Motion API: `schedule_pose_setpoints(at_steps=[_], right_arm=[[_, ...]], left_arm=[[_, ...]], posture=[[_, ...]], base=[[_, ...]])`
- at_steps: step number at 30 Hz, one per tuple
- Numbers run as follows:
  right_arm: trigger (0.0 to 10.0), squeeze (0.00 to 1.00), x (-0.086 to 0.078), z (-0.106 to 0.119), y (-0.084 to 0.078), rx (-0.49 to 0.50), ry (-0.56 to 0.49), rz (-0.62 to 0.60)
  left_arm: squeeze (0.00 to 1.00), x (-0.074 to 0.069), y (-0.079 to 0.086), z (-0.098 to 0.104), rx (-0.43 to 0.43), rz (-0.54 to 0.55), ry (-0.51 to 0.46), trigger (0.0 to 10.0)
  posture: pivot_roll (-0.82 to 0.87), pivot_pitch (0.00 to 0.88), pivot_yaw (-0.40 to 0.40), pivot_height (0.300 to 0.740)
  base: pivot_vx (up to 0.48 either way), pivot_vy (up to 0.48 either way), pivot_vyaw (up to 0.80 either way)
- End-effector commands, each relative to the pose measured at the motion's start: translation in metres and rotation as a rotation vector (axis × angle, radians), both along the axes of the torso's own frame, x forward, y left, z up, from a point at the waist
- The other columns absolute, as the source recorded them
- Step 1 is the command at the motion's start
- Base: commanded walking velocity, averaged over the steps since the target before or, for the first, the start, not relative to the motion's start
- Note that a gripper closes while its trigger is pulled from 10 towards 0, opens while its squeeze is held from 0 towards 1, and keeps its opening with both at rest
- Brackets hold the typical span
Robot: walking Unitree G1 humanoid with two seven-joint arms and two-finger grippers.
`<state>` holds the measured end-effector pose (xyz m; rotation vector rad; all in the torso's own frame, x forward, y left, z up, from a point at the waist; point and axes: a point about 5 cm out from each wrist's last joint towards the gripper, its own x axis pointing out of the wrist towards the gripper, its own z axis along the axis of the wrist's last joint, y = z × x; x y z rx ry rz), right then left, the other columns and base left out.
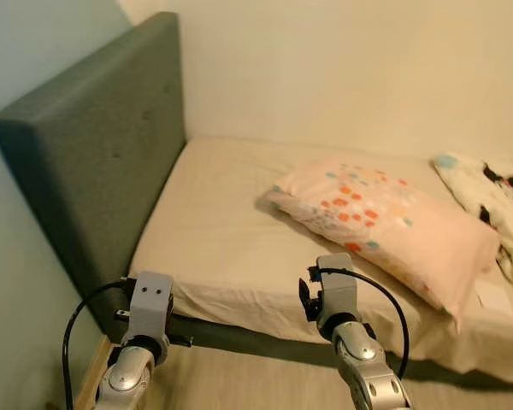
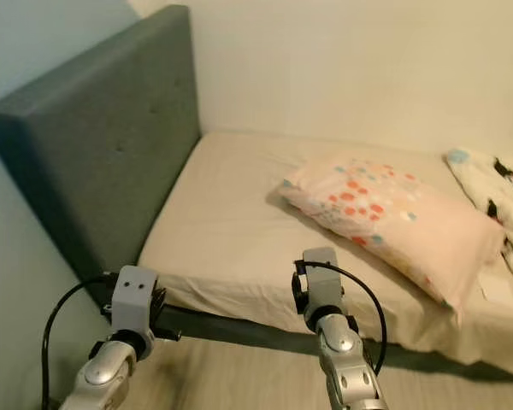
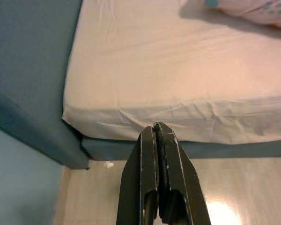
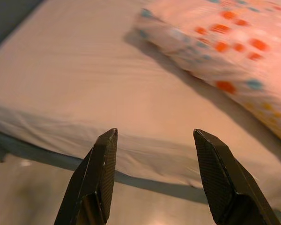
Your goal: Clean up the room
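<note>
Bed (image 1: 231, 231): cream fitted sheet, bare at the head end; near edge just ahead of both claws.
Headboard (image 1: 94, 162): grey-green, tufted, upright at the robot's left, against the wall.
Pillow (image 1: 385, 218): pink with orange and blue dots; lying askew across the middle of the bed, well apart from the headboard, one corner past the near edge. Judged the thing most out of place, so the likely task item.
Cloth (image 1: 496, 201): white, printed, crumpled at the far right of the bed, just beside the pillow; kind of cloth not clear.
Paper (image 1: 493, 296): small pale slip on the sheet under the pillow's right end; not identifiable.
Scrap (image 3: 108, 164): tiny white bit on the floor at the bed's corner.
Left claw (image 3: 157, 140): closed, empty, raised before the bed's near left corner.
Right claw (image 4: 154, 154): fingers spread wide, empty, raised before the near edge, aimed toward the pillow's left end, not touching.
Containers: none seen; no bin or basket for the scrap or cloth.
Risk, grip: soft pillow may slip from a shallow pinch at its corner; sheet could be caught with it and pulled loose.
Risk, reach: pillow sits further in than the edge; leaning may press knees or arms into the frame.
Risk, drag: sliding the pillow could sweep paper or cloth off the bed.
</note>
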<state>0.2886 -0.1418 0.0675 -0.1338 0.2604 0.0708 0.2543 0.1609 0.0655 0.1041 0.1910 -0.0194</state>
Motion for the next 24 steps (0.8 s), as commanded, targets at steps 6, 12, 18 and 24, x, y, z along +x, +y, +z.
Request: schedule_pose_setpoints(at_steps=[6,12,18,24], right_arm=[[10.0,0.0,-0.0022,-0.0026,-0.0034,-0.005,0.011,-0.007],[10.0,0.0,-0.0019,-0.0038,-0.0041,0.009,0.02,-0.007],[10.0,0.0,0.0017,-0.0039,0.0011,0.001,0.028,0.045],[10.0,0.0,0.0037,-0.0029,0.0018,0.007,0.026,0.045]], left_arm=[[0.0,0.0001,-0.0059,-0.0014,-0.02,-0.016,0.008,10.0],[0.0,0.0008,-0.0046,0.0005,-0.006,-0.02,-0.008,10.0],[0.0,0.0026,-0.0002,0.0032,0.014,-0.01,-0.018,10.0],[0.0,0.0049,0.0012,0.0065,0.011,-0.006,-0.036,10.0]], posture=[[-0.05,0.075,-0.058,0.74],[-0.05,0.077,-0.059,0.74],[-0.04,0.078,-0.058,0.74],[-0.04,0.077,-0.059,0.74]], base=[[0.0,0.0,-0.8],[0.0,0.0,-0.8],[0.0,0.0,0.0],[0.0,0.0,0.0]])
